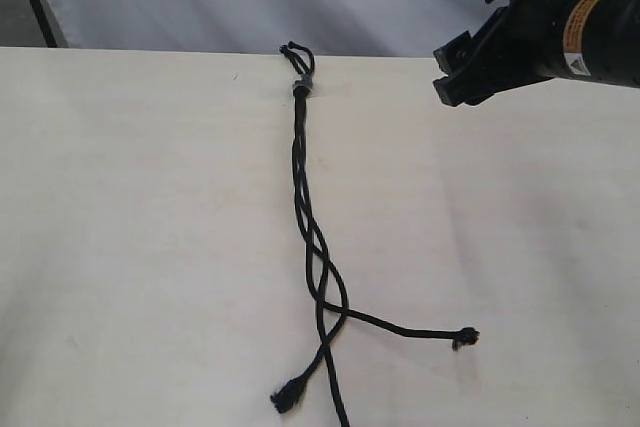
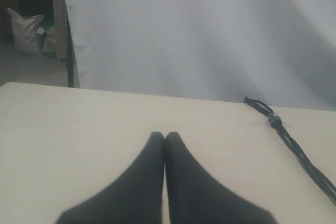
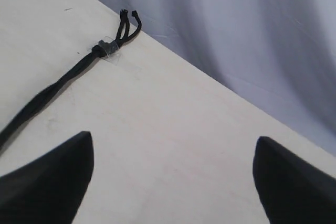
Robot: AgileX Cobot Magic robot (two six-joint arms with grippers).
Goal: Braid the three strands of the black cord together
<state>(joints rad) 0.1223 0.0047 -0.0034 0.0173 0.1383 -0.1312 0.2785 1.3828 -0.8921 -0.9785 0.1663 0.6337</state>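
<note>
The left arm's black fingers (image 2: 142, 182) are pressed tight together with nothing between them, above the pale wooden surface (image 2: 63, 129). The right arm's black fingers (image 3: 47, 182) stand wide apart and hold nothing. They hang in the air off to the right of the knot end, not touching it.

The thin black cord (image 1: 305, 207) lies flat in the middle of the surface. Its small knot with a grey band (image 1: 299, 88) is at the far edge. From there the three thin black strands (image 1: 322, 277) cross over each other, then split apart. One frayed tip (image 1: 465, 338) points right. Another frayed tip (image 1: 285, 399) lies near the front. The third strand runs out of view.
</note>
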